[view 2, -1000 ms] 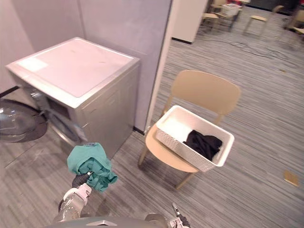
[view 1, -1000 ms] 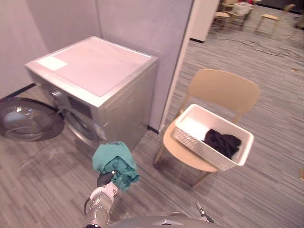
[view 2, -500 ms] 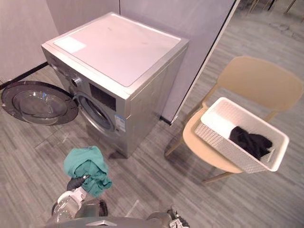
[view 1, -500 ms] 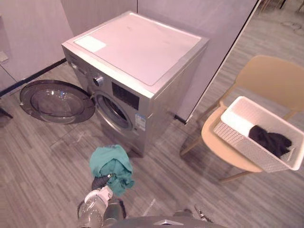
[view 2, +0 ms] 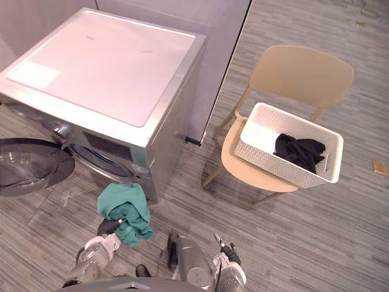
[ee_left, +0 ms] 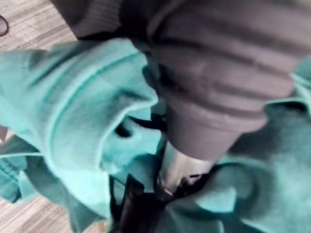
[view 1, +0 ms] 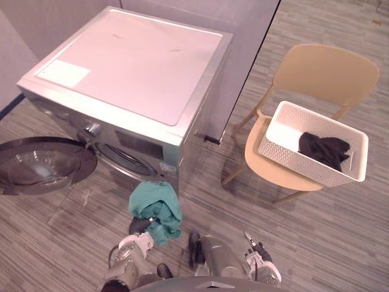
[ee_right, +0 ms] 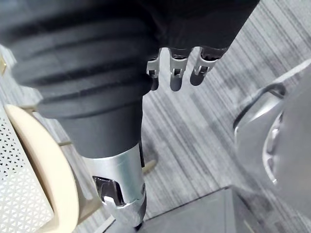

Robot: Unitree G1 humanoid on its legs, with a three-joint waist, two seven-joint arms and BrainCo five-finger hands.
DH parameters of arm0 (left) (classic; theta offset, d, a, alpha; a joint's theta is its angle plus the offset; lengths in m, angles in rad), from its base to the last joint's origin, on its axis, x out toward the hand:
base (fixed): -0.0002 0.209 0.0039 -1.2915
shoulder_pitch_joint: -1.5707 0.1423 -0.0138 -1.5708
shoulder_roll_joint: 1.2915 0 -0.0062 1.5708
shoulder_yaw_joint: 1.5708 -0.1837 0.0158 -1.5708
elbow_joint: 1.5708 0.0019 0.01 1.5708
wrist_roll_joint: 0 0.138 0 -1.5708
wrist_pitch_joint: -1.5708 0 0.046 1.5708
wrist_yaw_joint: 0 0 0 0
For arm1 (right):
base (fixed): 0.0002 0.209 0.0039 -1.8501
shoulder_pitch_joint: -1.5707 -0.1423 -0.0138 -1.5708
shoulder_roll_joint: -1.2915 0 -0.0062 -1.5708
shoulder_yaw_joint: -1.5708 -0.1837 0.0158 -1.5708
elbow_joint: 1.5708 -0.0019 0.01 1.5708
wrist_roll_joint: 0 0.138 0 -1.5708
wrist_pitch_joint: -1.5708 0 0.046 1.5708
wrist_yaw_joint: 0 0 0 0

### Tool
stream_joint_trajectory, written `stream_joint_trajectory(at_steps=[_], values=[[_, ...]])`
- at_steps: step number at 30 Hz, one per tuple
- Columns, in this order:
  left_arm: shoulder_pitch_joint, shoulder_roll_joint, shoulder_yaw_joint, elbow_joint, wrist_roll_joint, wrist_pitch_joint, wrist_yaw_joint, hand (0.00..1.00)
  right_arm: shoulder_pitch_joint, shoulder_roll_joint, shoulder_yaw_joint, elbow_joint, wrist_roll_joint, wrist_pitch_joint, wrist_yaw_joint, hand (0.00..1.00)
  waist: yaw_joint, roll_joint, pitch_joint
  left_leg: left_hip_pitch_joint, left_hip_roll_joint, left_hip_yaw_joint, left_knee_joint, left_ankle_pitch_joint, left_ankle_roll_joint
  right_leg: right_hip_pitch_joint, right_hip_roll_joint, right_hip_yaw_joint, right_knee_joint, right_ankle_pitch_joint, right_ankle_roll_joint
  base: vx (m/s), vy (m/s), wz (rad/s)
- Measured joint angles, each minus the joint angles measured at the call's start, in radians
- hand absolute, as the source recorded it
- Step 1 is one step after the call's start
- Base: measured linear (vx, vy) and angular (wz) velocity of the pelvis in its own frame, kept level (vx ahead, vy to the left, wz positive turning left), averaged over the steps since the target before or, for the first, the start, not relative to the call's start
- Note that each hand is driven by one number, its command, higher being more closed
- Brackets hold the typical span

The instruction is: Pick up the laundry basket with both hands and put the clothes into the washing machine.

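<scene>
Viewpoint has swung over the last second, not the things. The washing machine (view 1: 134,67) now sits ahead of you to the left, at an angle, and its open door (view 1: 42,165) shows off to the side. The teal garment (view 1: 155,204) is bunched in your left hand (view 1: 141,226) as before. Your right hand (view 1: 264,267) has come further into the eye views.

For the task, that reads as a turn toward the machine. The drum opening (view 1: 130,159) now lies just beyond the left fingers, so loading looks close. The laundry basket (view 1: 292,155) rests on the chair (view 1: 325,70), well apart from both sets of fingers. A black garment (view 1: 322,149) is inside it, so more work remains.

The left fingers are buried in the teal folds, with the thumb (ee_left: 181,167) pressed into the cloth, holding it clear of the floor (view 1: 316,243). The right fingers (ee_right: 173,77) hang relaxed and loosely spread, holding nothing.

- **Teal garment:** soft, thick knit, with ribbed seams and deep floppy folds.
- **Laundry basket:** rigid white plastic, rectangular, its walls pierced in a fine lattice.
- **Washing machine:** a boxy grey metal shell with a flat, smooth top.
- **Door:** a round, dark-rimmed, bulging glass bowl.
- **Chair:** smooth tan, with a curved back.
</scene>
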Motion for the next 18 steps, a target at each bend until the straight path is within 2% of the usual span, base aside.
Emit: stream_joint_trajectory(at_steps=[2, 4, 6, 8, 9, 11, 12, 14, 16, 17, 18], values=[[-0.011, -0.014, 0.000, -0.003, 0.011, 0.000, -0.001, 1.00, -0.024, -0.002, 0.009, 0.002, 0.000, -0.002, 0.001, 0.00, 0.002, 0.010, 0.001, 0.016, 0.018, 0.001, 0.002, 0.019, -0.006, 0.045, 0.023, 0.014, -0.063, 0.003, -0.006, 0.25, -0.027, -0.23], [-0.031, -0.032, -0.002, -0.003, 0.017, 0.000, -0.002, 1.00, -0.032, 0.001, 0.011, 0.002, -0.002, -0.002, -0.001, 0.00, 0.001, 0.013, 0.006, 0.032, 0.040, 0.004, 0.090, 0.026, -0.032, 0.119, 0.031, 0.016, -0.096, -0.017, -0.005, 0.25, -0.020, 0.09], [-0.016, -0.049, -0.012, -0.005, 0.017, 0.000, -0.003, 1.00, -0.018, -0.004, 0.029, -0.016, -0.008, -0.002, 0.001, 0.00, 0.008, 0.010, 0.013, -0.084, 0.120, -0.020, 0.482, 0.008, -0.078, 0.203, 0.018, 0.013, -0.101, -0.051, 0.006, 0.17, -0.018, 0.15], [0.013, -0.047, -0.019, -0.005, 0.017, 0.001, -0.003, 1.00, -0.007, -0.016, 0.028, -0.031, -0.022, -0.002, 0.002, 0.00, 0.014, 0.005, 0.016, -0.164, 0.161, -0.056, 0.676, 0.009, -0.085, 0.240, 0.009, 0.012, -0.102, -0.072, 0.010, 0.09, 0.030, 0.01], [0.016, -0.046, -0.022, -0.005, 0.017, 0.002, -0.003, 1.00, -0.005, -0.020, 0.028, -0.029, -0.022, -0.002, 0.002, 0.00, 0.017, 0.005, 0.016, -0.185, 0.171, -0.059, 0.704, 0.008, -0.082, 0.251, 0.005, 0.015, -0.102, -0.081, 0.009, 0.07, 0.073, 0.03], [0.017, -0.046, -0.026, -0.003, 0.017, 0.003, -0.003, 1.00, -0.005, -0.031, 0.004, 0.007, -0.051, 0.000, -0.001, 0.00, 0.029, 0.006, 0.016, -0.235, 0.214, -0.049, 0.686, -0.006, -0.052, 0.271, -0.015, 0.032, -0.093, -0.103, 0.041, 0.07, 0.097, -0.04], [0.017, -0.045, -0.026, -0.002, 0.017, 0.003, -0.003, 1.00, -0.006, -0.034, 0.002, 0.017, -0.056, 0.001, -0.002, 0.00, 0.033, 0.006, 0.016, -0.241, 0.217, -0.053, 0.655, -0.007, -0.046, 0.266, -0.021, 0.047, -0.085, -0.107, 0.047, 0.06, 0.130, -0.36], [0.019, -0.042, -0.025, -0.001, 0.017, 0.004, -0.002, 1.00, -0.007, -0.048, 0.002, 0.071, -0.060, 0.007, -0.002, 0.00, 0.049, 0.006, 0.016, -0.243, 0.217, -0.119, 0.478, 0.007, -0.020, 0.234, -0.048, 0.105, -0.052, -0.120, 0.080, 0.06, 0.172, -0.65], [0.018, -0.040, -0.027, 0.000, 0.017, 0.007, -0.002, 1.00, -0.006, -0.049, -0.019, 0.109, -0.061, 0.008, -0.004, 0.00, 0.040, 0.004, 0.016, -0.241, 0.218, -0.180, 0.357, 0.022, -0.013, 0.206, -0.077, 0.134, -0.016, -0.136, 0.114, 0.10, 0.279, -0.42], [0.016, -0.041, -0.029, 0.002, 0.017, 0.007, -0.002, 1.00, 0.000, -0.054, -0.026, 0.134, -0.062, 0.009, -0.004, 0.00, 0.026, 0.003, 0.016, -0.237, 0.218, -0.214, 0.302, 0.030, -0.017, 0.190, -0.100, 0.156, 0.015, -0.154, 0.142, 0.12, 0.363, -0.22], [0.015, -0.041, -0.031, 0.006, 0.017, 0.007, -0.002, 1.00, 0.006, -0.056, -0.031, 0.143, -0.068, 0.009, -0.005, 0.00, 0.021, 0.003, 0.016, -0.234, 0.214, -0.228, 0.272, 0.039, -0.021, 0.183, -0.113, 0.165, 0.030, -0.161, 0.154, 0.11, 0.416, -0.23]])
